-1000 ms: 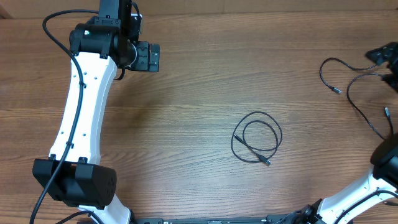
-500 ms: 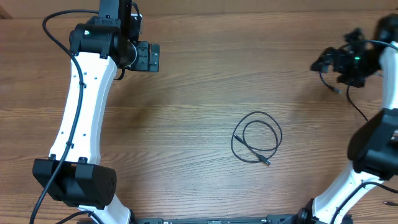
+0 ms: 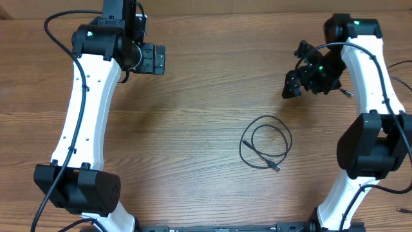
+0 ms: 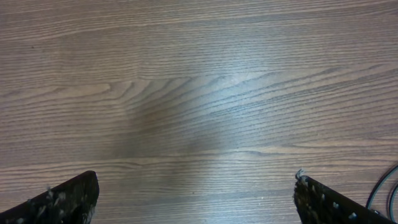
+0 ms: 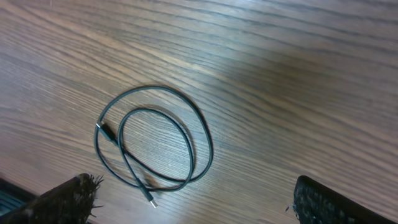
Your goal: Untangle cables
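Overhead: left end effector (image 3: 161,58), right end effector (image 3: 296,67) gape empty; cable (image 3: 266,117) lies coiled.

A wooden table (image 3: 193,96) fills every view — mid-brown, its grain running left to right from overhead, in long wavy bands. Both wrist views catch a soft pale sheen on the surface.

I see the thin black looped cable (image 3: 266,143) on the wooden table (image 3: 193,129), in front of my right gripper (image 3: 291,85) and well right of my left gripper (image 3: 161,59).
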### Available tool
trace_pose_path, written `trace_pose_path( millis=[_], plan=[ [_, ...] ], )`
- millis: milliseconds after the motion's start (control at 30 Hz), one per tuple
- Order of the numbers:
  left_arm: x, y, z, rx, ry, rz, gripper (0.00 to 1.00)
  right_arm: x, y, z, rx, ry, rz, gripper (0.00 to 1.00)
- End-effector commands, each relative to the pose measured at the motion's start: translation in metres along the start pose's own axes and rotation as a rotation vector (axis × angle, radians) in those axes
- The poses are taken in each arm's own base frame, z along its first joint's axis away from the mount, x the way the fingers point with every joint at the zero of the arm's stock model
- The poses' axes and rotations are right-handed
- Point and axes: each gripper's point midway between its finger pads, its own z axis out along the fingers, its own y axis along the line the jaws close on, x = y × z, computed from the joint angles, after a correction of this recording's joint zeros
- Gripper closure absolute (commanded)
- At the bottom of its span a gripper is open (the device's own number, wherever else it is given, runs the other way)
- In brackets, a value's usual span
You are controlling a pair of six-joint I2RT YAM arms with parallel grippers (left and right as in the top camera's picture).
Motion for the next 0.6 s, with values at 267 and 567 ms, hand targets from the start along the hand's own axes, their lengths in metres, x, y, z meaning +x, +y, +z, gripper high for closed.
trace_pose_path(
  millis=[267,567],
  plan=[
    [-0.003,0.000,0.000,0.010,-0.005,0.011,0.00,0.033,0.014,0.041,0.307,0.222,0.016,0.00],
    [-0.003,-0.001,0.000,0.010,-0.005,0.012,0.00,0.042,0.024,0.065,0.310,0.243,0.021,0.00]
  ],
)
